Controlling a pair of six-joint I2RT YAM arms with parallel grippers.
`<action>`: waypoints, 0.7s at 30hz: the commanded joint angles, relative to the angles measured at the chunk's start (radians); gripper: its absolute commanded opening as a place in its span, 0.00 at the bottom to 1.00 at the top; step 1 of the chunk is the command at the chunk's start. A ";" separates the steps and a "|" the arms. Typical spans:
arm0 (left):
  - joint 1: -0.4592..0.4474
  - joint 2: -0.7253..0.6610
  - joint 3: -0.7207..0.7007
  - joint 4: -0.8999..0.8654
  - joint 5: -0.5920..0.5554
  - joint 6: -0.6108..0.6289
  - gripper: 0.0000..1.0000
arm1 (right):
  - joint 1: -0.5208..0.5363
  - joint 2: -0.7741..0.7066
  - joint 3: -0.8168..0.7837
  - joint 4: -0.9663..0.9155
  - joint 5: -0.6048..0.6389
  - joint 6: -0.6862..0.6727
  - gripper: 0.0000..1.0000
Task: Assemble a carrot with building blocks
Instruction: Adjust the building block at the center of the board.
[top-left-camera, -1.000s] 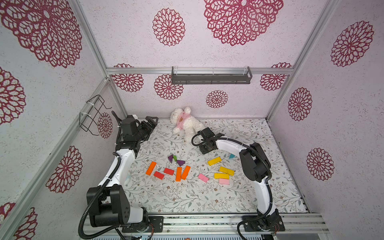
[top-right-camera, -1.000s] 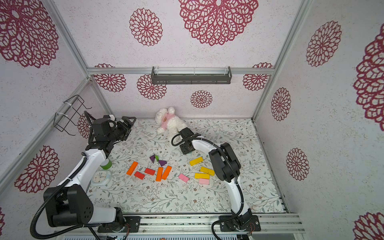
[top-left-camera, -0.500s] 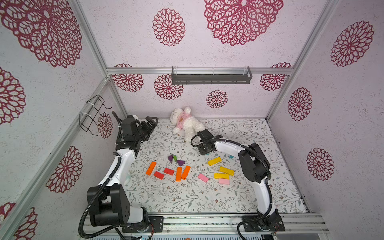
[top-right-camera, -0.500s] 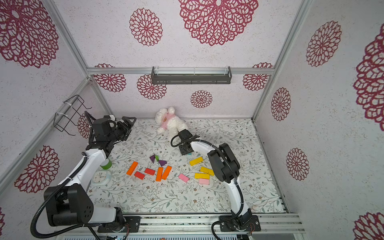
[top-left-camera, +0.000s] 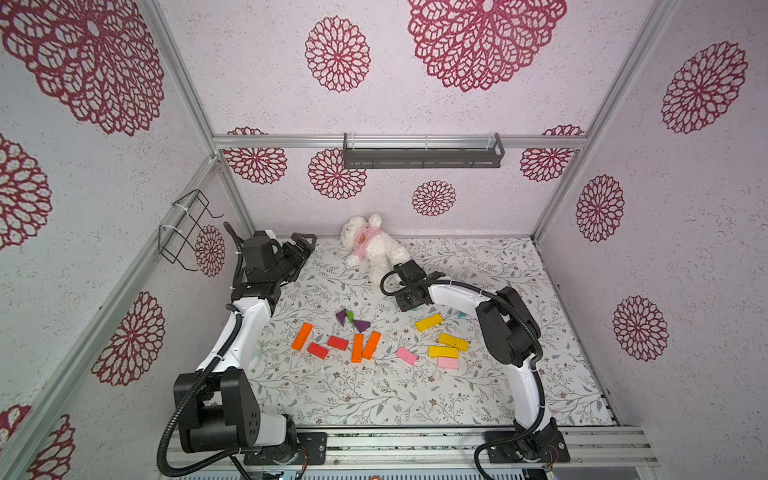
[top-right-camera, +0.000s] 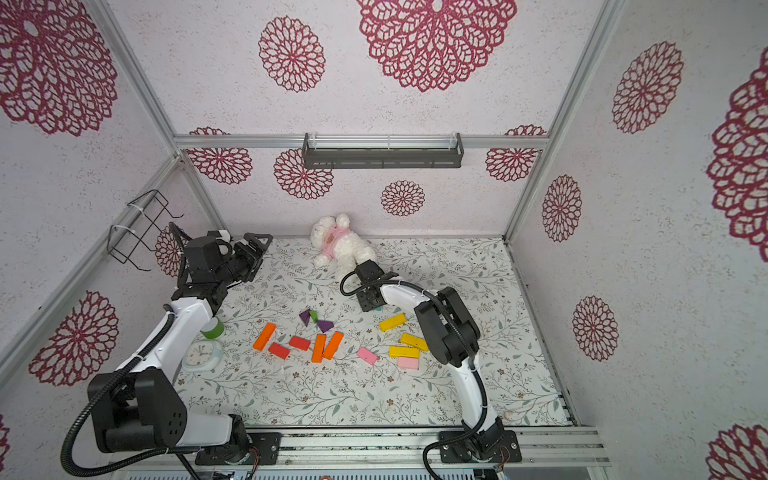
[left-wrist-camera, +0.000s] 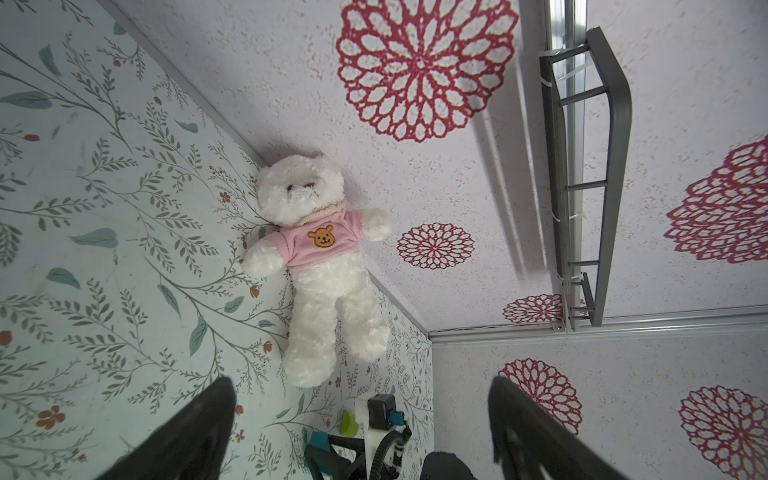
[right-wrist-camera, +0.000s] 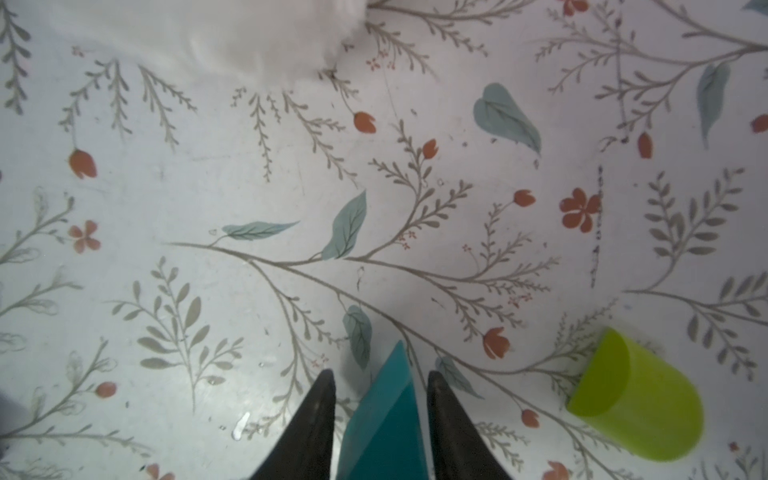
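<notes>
In the right wrist view my right gripper (right-wrist-camera: 380, 374) stands low over the mat, open. A teal triangle (right-wrist-camera: 382, 428) lies between its fingers with a narrow gap on each side. A lime-green cylinder (right-wrist-camera: 640, 399) lies on its side close by. In a top view the right gripper (top-left-camera: 409, 301) is just in front of the bear's feet. The other building blocks are spread mid-mat: orange bars (top-left-camera: 302, 336), red bars (top-left-camera: 337, 343), purple triangles (top-left-camera: 361, 325), yellow bars (top-left-camera: 429, 322) and pink bars (top-left-camera: 406, 355). My left gripper (top-left-camera: 305, 245) hangs raised at the back left, wide open and empty.
A white plush bear in pink (top-left-camera: 370, 245) lies against the back wall, next to the right gripper. A green cup (top-right-camera: 212, 328) and a white clock (top-right-camera: 201, 355) sit by the left arm. A grey shelf (top-left-camera: 422, 151) and a wire basket (top-left-camera: 185, 228) hang on the walls.
The right arm has shifted very slightly near the bear's feet. The left arm and the blocks on the mat have not moved.
</notes>
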 joint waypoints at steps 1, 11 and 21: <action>-0.001 0.011 0.018 0.004 0.003 -0.010 0.97 | 0.009 -0.075 0.026 -0.049 0.043 0.002 0.45; 0.000 0.013 0.019 0.001 0.004 -0.010 0.97 | -0.042 -0.136 0.120 -0.111 0.160 0.026 0.51; -0.001 0.021 0.022 -0.005 0.008 -0.015 0.97 | -0.194 -0.053 0.140 -0.182 0.046 0.071 0.54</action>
